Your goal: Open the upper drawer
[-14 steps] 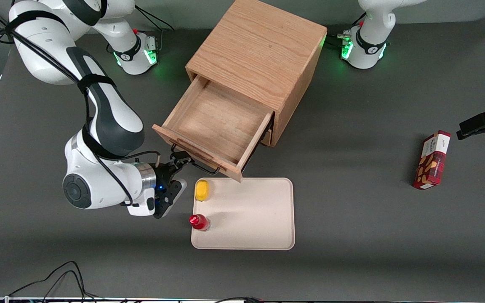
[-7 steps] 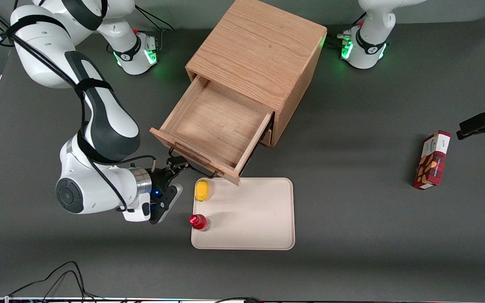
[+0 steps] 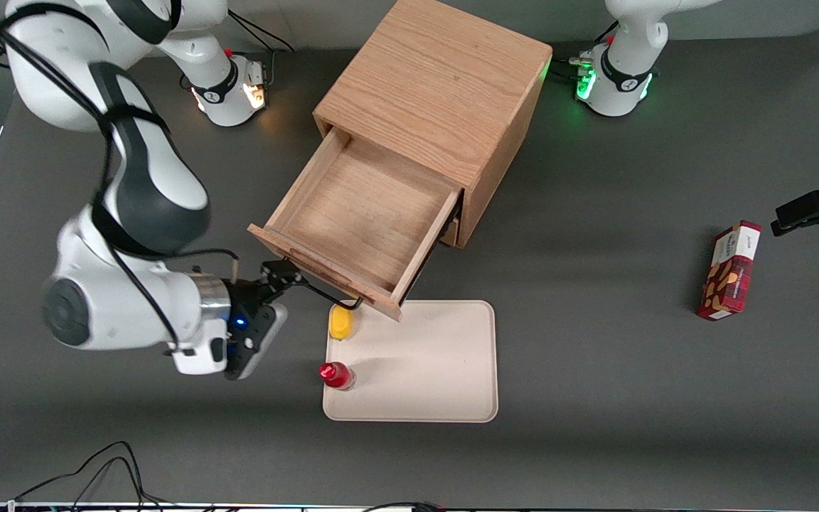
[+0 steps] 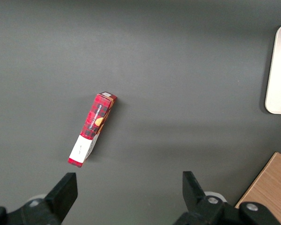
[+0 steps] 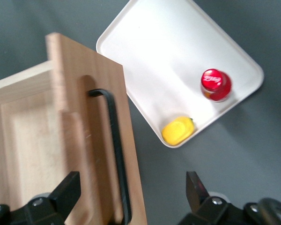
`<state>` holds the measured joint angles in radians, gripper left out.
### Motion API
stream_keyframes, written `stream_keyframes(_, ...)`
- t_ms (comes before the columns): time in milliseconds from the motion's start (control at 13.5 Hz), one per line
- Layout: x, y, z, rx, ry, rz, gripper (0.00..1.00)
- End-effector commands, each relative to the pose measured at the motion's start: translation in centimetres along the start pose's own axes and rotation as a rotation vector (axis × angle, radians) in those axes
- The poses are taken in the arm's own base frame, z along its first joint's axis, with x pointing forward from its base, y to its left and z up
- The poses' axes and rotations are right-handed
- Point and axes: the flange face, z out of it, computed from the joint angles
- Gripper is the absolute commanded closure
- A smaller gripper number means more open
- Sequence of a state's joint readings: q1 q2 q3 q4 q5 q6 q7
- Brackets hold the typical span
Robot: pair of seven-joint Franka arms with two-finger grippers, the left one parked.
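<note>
The upper drawer point(image 3: 360, 227) stands pulled well out of the cabinet point(image 3: 438, 92), in the middle of the front view, its floor bare. Its long axis runs along the direction of pull, slanting from the cabinet's mouth down toward the lower left of the frame, so its front panel point(image 3: 324, 274) faces the front camera and the working arm's end of the table. The panel's near corner overhangs the upper edge of the tray point(image 3: 424, 370). The handle point(image 3: 328, 294), a black wire bar, lies along the panel's outer face, parallel to it.

The gripper point(image 3: 278, 274) sits left of centre in the front view, at the end of the handle nearer the working arm. In the right wrist view its fingers point(image 5: 65, 192) are spread wide apart, one over the panel face and the other over the bare table, with the bar point(image 5: 116, 154) running between them; neither finger visibly presses on the bar, and nothing is clamped. Whether a fingertip touches the wood cannot be told.

On the tray, a yellow object point(image 3: 340, 321) lies just below the panel's corner, and a red-capped bottle point(image 3: 335, 375) stands nearer the front camera, by the tray's edge. A red box point(image 3: 729, 270) lies toward the parked arm's end of the table, well apart from everything else.
</note>
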<state>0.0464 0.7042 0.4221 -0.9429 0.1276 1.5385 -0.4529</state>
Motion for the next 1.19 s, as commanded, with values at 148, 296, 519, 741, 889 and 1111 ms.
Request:
stream_keyframes(148, -5.7, -9.4, -14.3, -0.273, -0.033, 0.042, 0.00)
stream_keyframes(296, -9.5, -12.2, -18.6, -0.327, -0.042, 0.252, 0.00)
stream_keyframes(519, -15.6, -15.4, -21.0, -0.372, -0.124, 0.537, 0.00)
stream_keyframes(741, -22.6, -13.8, -20.5, -0.345, -0.187, 0.721, 0.00)
stream_keyframes(889, -26.9, -12.7, -18.8, -0.292, -0.154, 0.832, 0.00)
stream_keyframes(1111, -29.5, -13.2, -16.6, -0.323, -0.094, 0.845, 0.00)
